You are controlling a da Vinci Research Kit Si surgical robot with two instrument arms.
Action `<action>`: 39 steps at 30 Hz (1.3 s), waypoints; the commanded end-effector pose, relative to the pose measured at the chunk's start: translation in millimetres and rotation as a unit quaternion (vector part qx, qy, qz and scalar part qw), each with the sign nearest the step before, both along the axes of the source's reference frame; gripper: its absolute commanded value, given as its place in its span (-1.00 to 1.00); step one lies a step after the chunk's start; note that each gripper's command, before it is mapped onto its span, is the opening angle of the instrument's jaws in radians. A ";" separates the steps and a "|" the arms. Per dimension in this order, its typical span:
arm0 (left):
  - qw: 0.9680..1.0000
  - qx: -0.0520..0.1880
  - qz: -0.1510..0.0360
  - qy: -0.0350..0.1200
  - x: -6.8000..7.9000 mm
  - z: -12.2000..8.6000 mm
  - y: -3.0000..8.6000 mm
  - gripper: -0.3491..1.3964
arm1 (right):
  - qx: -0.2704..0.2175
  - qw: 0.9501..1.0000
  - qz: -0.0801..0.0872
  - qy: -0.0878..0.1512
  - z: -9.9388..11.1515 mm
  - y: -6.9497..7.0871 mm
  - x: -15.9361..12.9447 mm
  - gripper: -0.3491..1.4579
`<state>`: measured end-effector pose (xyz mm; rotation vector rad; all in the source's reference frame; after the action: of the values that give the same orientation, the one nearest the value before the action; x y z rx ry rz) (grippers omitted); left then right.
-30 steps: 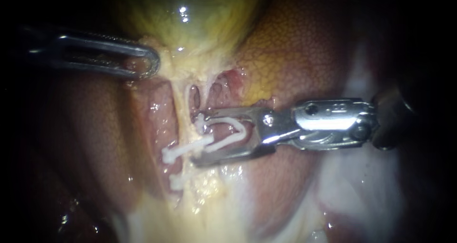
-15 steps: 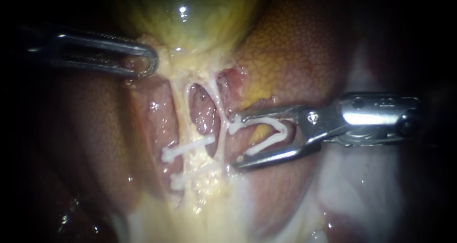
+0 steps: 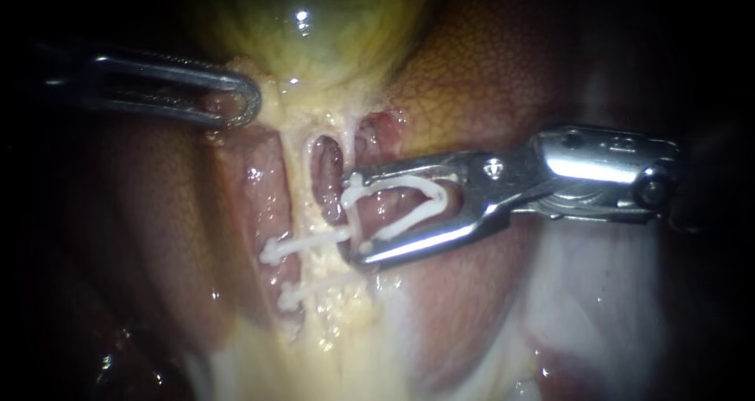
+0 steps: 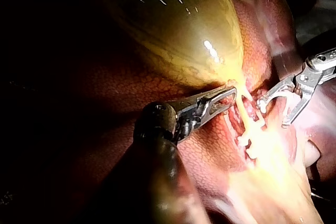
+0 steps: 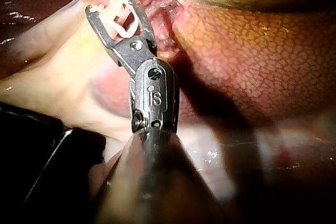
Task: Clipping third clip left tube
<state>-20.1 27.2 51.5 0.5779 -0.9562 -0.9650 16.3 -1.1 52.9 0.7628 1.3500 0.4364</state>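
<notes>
At the upper left your left instrument (image 3: pixel 240 104) comes in with its pincer closed on the pale neck of the gallbladder (image 3: pixel 314 31), holding it toward the left edge. Just right of that, the left tube (image 3: pixel 295 173) runs down the middle of the frame as a thin, wet, cream strand. It looks soft, slippery and easy to tear, so take it squarely across, never dragging along it. Below centre it already carries an upper clip (image 3: pixel 303 245) and a lower clip (image 3: pixel 308 292). The bare stretch above them, beside the dark window, is your room. Right of the window stands the right tube (image 3: pixel 348 145), and there your right instrument (image 3: pixel 354 222) has its pincer wide, carrying the open third clip (image 3: pixel 417 185). Its tips seem level with this strand, short of the left tube. I judge the passage narrow, with liver (image 3: pixel 487 79) to the right and the set clips just below
</notes>
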 end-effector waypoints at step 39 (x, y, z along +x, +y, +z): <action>1.000 0.000 0.000 0.000 0.0 0.0 -0.1 -1.00 | 0.034 0.999 -0.011 0.027 7.3 -0.5 4.3 -0.11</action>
<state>-20.1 27.1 51.4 0.5774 -0.9564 -0.9652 20.8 -1.5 60.2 0.8563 1.3905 0.4449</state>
